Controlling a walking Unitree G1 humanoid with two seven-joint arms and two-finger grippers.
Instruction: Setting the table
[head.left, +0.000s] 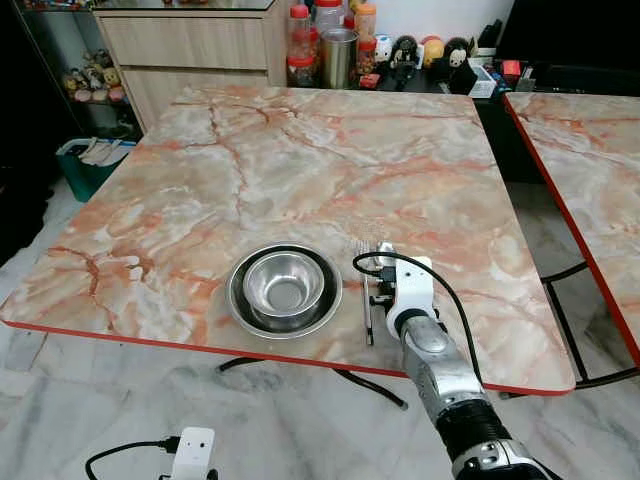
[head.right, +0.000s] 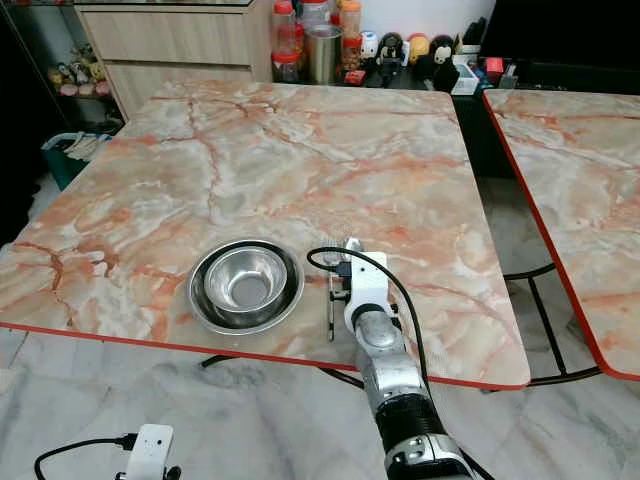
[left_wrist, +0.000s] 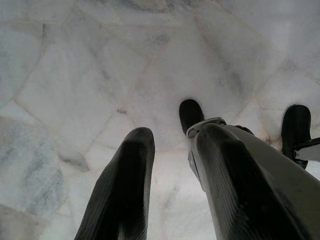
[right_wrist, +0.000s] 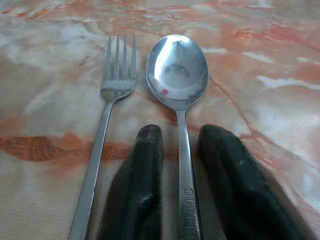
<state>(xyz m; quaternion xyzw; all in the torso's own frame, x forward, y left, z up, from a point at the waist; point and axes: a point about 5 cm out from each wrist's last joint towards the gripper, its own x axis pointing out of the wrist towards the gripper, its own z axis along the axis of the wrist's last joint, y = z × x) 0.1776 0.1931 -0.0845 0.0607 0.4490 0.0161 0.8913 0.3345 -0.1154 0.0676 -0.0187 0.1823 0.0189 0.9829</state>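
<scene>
Bowl (head.left: 284, 285) sits seemingly empty on plate (head.left: 237, 310); right end effector (right_wrist: 180, 150) straddles spoon (right_wrist: 177, 75), fingers apart.

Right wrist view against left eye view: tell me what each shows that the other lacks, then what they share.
The wrist alone shows lettering on the spoon handle, which runs between the right gripper's open fingers. The left eye alone shows the bowl on its plate, jars and a cabinet. Both show spoon, fork and marble table.

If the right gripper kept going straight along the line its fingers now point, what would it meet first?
The right gripper straddles the spoon handle, pointing along it and down, so it would likely meet the table top first. The fork lies alongside, out of that line.
</scene>
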